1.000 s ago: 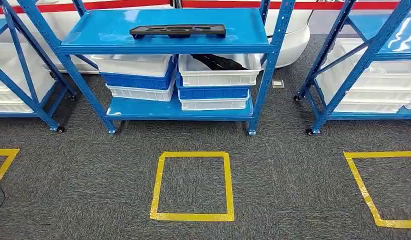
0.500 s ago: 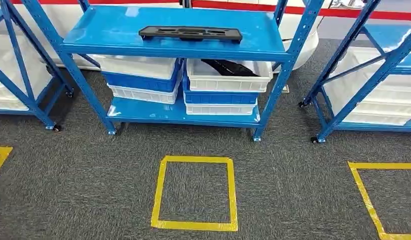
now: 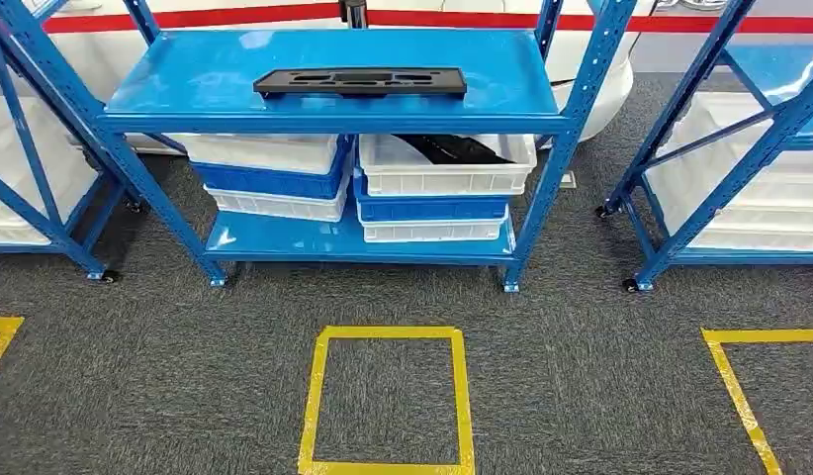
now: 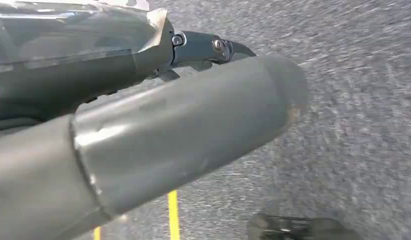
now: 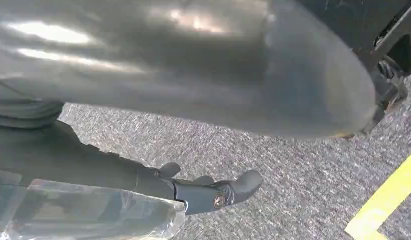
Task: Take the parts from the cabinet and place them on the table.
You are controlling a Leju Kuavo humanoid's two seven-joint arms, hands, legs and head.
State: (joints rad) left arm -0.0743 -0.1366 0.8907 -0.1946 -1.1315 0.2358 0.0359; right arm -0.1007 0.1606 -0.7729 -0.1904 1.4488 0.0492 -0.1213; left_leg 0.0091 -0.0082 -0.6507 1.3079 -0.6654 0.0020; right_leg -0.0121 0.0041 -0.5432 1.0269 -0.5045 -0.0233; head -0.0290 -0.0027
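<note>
On the top shelf (image 3: pixel 185 79) of the blue rack (image 3: pixel 571 109) straight ahead lies the part (image 3: pixel 360 81), a long flat black piece with slots along it, set lengthwise near the shelf's front edge. Against the frame of a second ago the whole view has shifted (the camera has moved, not the things): the rack sits larger and lower in the picture, and the yellow square (image 3: pixel 314 396) on the carpet (image 3: pixel 581 376) now runs off the bottom edge. Under the top shelf stand two stacks of white and blue bins (image 3: pixel 274 178), and the upper right bin (image 3: pixel 447 163) holds another dark part (image 3: pixel 452 148). The left hand (image 4: pixel 193 50) hangs over carpet, fingers fairly straight, holding nothing. The right hand (image 5: pixel 203 192) hangs likewise, fingers loosely extended and empty.
</note>
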